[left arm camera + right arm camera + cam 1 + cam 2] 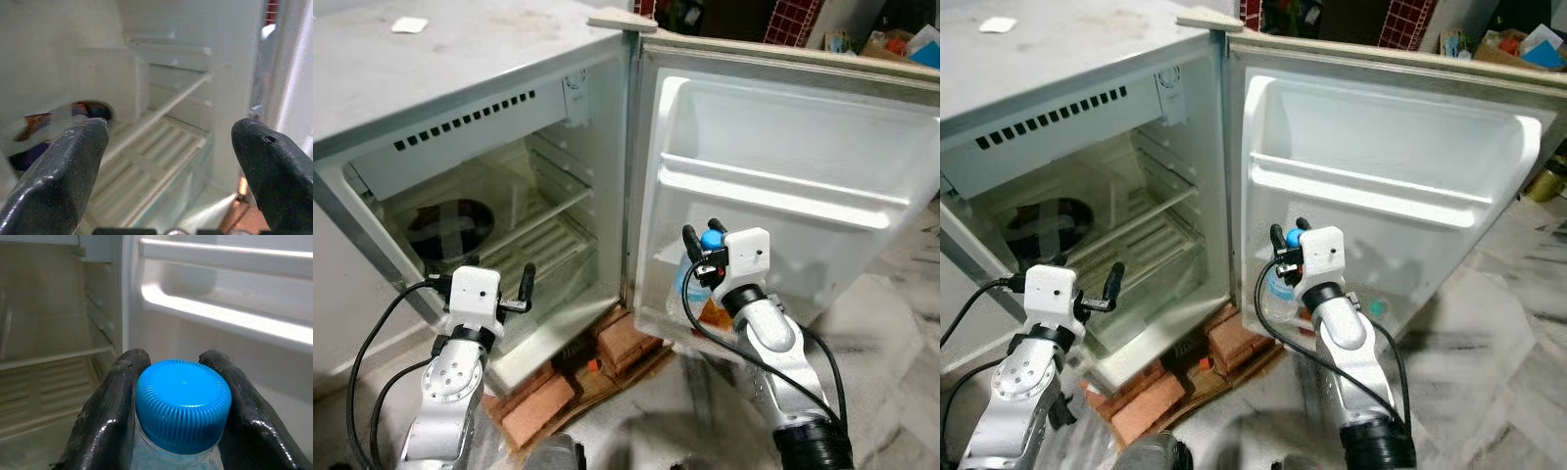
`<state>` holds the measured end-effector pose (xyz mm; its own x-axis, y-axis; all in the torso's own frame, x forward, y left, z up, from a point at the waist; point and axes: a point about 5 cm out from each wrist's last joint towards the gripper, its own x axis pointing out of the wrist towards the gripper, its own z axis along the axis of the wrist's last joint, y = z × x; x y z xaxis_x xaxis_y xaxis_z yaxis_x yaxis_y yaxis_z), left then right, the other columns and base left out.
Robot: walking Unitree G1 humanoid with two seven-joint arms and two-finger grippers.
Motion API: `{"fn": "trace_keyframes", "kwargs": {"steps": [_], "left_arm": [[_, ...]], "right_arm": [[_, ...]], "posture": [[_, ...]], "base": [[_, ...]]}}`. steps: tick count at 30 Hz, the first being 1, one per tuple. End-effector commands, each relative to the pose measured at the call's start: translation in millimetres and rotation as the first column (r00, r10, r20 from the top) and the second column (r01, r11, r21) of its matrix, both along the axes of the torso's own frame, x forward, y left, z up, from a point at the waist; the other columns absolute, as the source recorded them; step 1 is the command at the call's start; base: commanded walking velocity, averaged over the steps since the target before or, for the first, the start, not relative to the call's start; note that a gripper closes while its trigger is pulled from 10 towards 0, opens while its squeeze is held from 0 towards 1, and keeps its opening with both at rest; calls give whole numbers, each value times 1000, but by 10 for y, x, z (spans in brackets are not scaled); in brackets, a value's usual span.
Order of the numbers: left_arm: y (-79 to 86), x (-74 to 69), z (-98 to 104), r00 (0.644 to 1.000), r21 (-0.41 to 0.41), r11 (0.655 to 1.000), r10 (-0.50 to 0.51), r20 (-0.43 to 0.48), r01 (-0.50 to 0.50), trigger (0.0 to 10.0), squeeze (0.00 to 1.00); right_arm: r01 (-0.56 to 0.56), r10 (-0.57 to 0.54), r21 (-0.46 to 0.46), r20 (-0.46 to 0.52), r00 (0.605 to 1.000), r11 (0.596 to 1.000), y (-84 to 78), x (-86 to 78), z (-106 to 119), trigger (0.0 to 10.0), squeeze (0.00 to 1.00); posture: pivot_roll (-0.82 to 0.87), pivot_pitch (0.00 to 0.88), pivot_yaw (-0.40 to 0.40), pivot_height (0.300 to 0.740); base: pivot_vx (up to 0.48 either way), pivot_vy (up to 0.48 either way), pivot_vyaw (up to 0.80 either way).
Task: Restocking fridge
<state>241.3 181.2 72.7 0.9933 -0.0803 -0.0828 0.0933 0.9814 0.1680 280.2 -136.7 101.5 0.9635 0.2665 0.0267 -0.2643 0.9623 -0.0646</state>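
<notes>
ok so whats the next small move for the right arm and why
Probably lower the bottle into the door's bottom shelf. The right gripper has its jaws shut on the blue cap, and the bottle sits low against the open door.

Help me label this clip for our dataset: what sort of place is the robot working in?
Probably a storage or utility corner of a home. The small fridge stands propped on bricks and cardboard, boxes and clutter sit behind its open door, and the right gripper holds a bottle.

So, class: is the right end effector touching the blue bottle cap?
Touching. In the right wrist view, both black fingers of the right end effector press against opposite sides of the blue bottle cap, with no gap visible.
</notes>
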Motion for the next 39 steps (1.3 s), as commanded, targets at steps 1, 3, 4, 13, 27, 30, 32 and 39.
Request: {"fn": "trace_keyframes", "kwargs": {"steps": [1,3,4,13,27,30,32,39], "left_arm": [[-26,-4,-8,1000,2,1000,-10,-3,10,10000,0],[-35,-2,-5,1000,-3,1000,-21,0,21,10000,0],[-42,-3,-2,1000,-6,1000,-29,2,29,10000,0],[-54,-6,4,999,-12,999,-35,6,35,10000,0],[-53,-9,6,999,-15,999,-39,8,39,10000,0],[-52,-7,7,999,-15,999,-39,8,39,10000,0],[-51,-6,8,999,-17,999,-39,8,39,10000,0],[-37,8,18,999,-9,999,-32,7,32,10000,0]], "right_arm": [[34,-34,-4,25,999,999,-72,22,64,10000,0],[41,-41,-8,24,999,999,-82,22,65,10000,0],[44,-44,-8,22,999,999,-85,22,63,10000,0],[45,-45,-10,19,999,999,-88,22,63,10000,0],[40,-40,-11,11,999,999,-77,20,54,10000,0],[40,-40,-11,10,999,999,-75,20,52,10000,0],[39,-39,-12,9,999,999,-72,20,51,10000,0],[28,-28,4,22,999,1000,-51,34,80,10000,0]], "posture": [[53,17,-11,740],[53,20,-11,740],[52,21,-10,740],[49,25,-11,740],[49,29,-12,740],[48,32,-10,740],[47,33,-9,740],[47,47,-2,740]], "base": [[0,0,0],[0,0,0],[330,0,0],[391,0,0],[150,0,0],[162,0,0],[0,0,0],[0,0,0]]}}
